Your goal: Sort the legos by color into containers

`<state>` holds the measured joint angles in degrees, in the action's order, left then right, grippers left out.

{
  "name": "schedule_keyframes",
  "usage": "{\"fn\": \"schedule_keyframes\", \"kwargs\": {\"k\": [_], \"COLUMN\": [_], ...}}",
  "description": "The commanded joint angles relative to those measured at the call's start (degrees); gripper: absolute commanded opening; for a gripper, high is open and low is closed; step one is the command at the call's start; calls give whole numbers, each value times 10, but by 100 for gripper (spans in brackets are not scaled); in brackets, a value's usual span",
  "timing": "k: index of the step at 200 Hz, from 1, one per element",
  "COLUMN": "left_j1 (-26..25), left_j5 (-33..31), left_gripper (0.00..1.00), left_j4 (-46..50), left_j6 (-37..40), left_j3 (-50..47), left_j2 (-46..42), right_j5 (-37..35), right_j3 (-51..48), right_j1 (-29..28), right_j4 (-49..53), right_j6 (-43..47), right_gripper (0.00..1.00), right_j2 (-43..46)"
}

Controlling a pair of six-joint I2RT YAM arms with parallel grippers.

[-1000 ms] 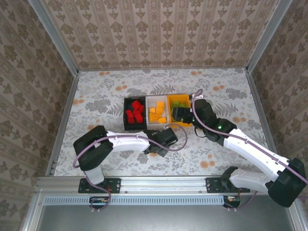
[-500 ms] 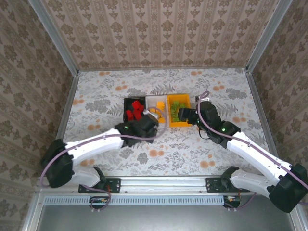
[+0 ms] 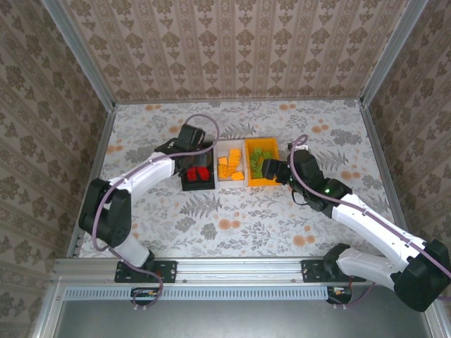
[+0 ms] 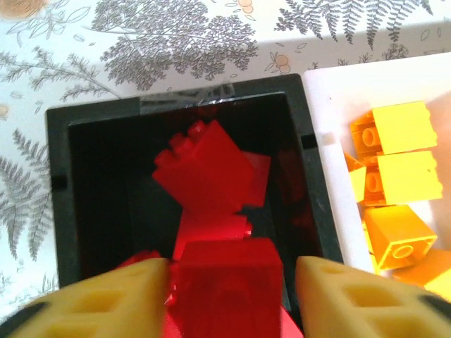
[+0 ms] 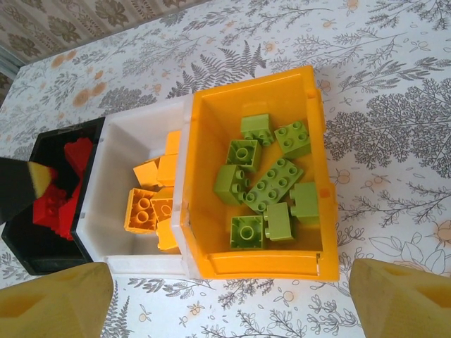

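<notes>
L fingers (image 4: 106, 299) open over black plastic bin (image 4: 60, 211), red plastic brick (image 4: 225, 278) loose btwn them, prob. to join reds (image 4: 204, 169). R fingers (image 5: 56, 299) wide, empty, above orange plastic bin (image 5: 261, 266).

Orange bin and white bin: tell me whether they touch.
Touching. The right wrist view shows the left wall of the orange bin pressed flush against the right wall of the white bin, with no table showing between them.
</notes>
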<state>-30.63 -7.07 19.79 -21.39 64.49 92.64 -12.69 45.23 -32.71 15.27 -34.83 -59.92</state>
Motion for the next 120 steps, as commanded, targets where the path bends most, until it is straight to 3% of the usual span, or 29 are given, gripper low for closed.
{"fn": "schedule_keyframes", "kwargs": {"k": [1, 15, 50, 80, 107, 120], "left_j1": [4, 1, -4, 4, 42, 104], "left_j5": [16, 17, -12, -130, -202, -214], "left_gripper": [83, 100, 100, 100, 100, 100], "left_j4": [1, -4, -36, -117, -189, -181], "left_j6": [5, 2, 0, 48, 130, 142], "left_j3": [27, 23, -22, -117, -195, -204], "left_j2": [1, -26, -149, -273, -336, -337], "right_j5": [-2, -4, -43, -113, -170, -191], "right_j3": [-2, 2, 12, 25, 38, 32], "right_j1": [4, 5, 5, 5, 9, 14], "right_j4": [19, 24, 31, 57, 72, 62], "right_j6": [-4, 2, 11, 9, 5, 9], "right_gripper": [92, 95, 100, 100, 100, 100], "right_j2": [15, 15, 13, -5, -30, -39]}}
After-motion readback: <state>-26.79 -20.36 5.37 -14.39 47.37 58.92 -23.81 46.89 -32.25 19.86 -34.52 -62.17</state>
